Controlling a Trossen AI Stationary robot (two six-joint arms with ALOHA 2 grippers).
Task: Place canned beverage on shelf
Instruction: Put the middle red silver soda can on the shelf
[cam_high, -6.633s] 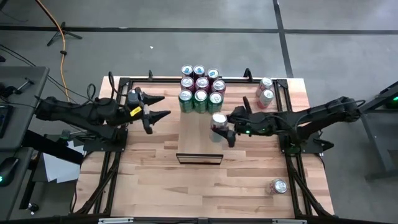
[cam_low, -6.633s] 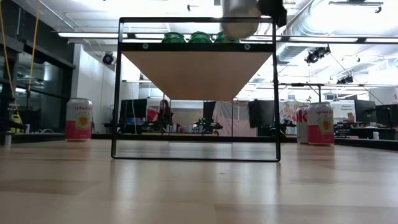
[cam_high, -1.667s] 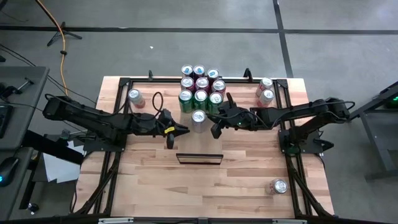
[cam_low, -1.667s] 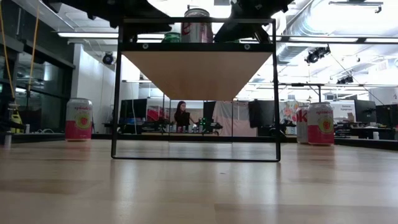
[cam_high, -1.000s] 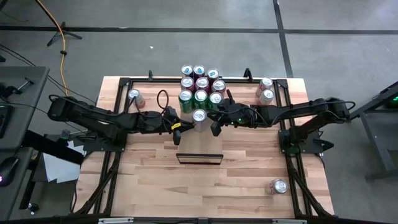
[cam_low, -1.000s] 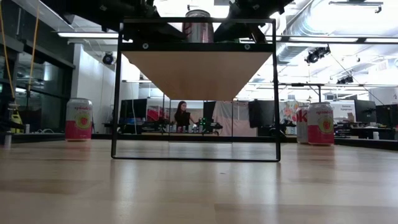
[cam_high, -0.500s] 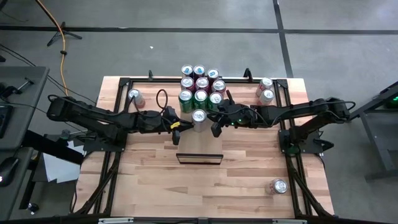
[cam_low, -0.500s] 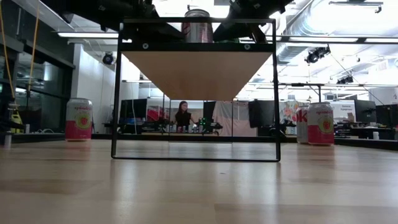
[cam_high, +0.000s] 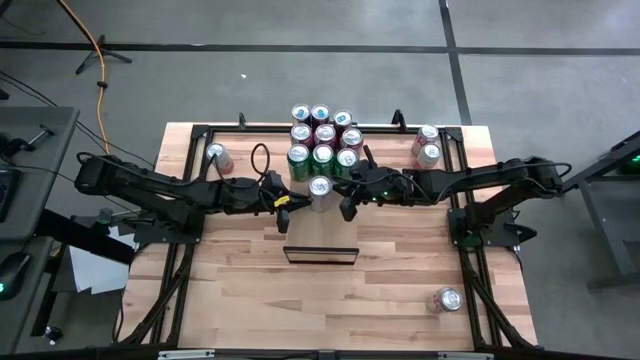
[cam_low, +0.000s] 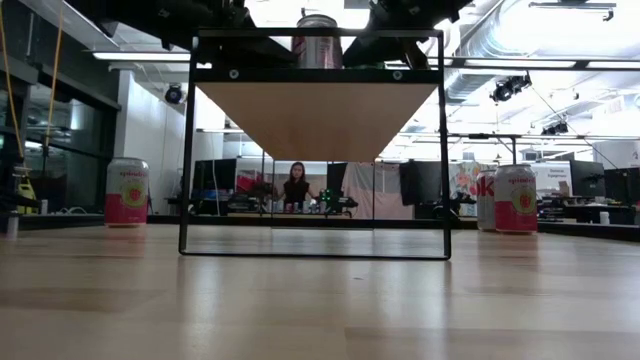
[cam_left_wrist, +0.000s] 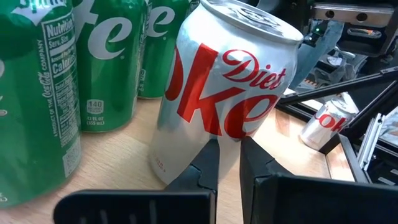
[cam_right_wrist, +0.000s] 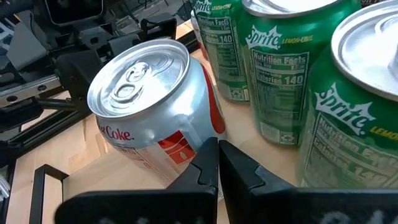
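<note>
A silver Diet Coke can (cam_high: 320, 187) (cam_low: 318, 42) stands upright on its base on the pale wooden shelf (cam_high: 320, 225), just in front of several green and maroon cans (cam_high: 322, 138) at the shelf's far end. My left gripper (cam_high: 291, 203) (cam_left_wrist: 227, 155) is shut at the can's left side. My right gripper (cam_high: 343, 205) (cam_right_wrist: 217, 155) is shut at its right side. The can (cam_left_wrist: 224, 87) (cam_right_wrist: 149, 106) fills both wrist views. In the low view the shelf's dark frame (cam_low: 190, 150) carries the panel high above the table. My left gripper lays its shut fingertips (cam_left_wrist: 208, 155) against the can's lower side wall (cam_left_wrist: 199, 127), coming from the table's left and slanting a little down. The can stands upright on the shelf. My right gripper lays its shut fingertips (cam_right_wrist: 208, 158) against the can's lower side wall (cam_right_wrist: 183, 146), coming from the table's right and slanting down.
Green Sprite cans (cam_left_wrist: 106, 62) (cam_right_wrist: 273, 68) stand close behind the silver can. Loose cans are on the table at the far left (cam_high: 214, 155), the far right (cam_high: 427, 145) and the near right (cam_high: 447, 300). A person (cam_low: 297, 187) sits in the room beyond.
</note>
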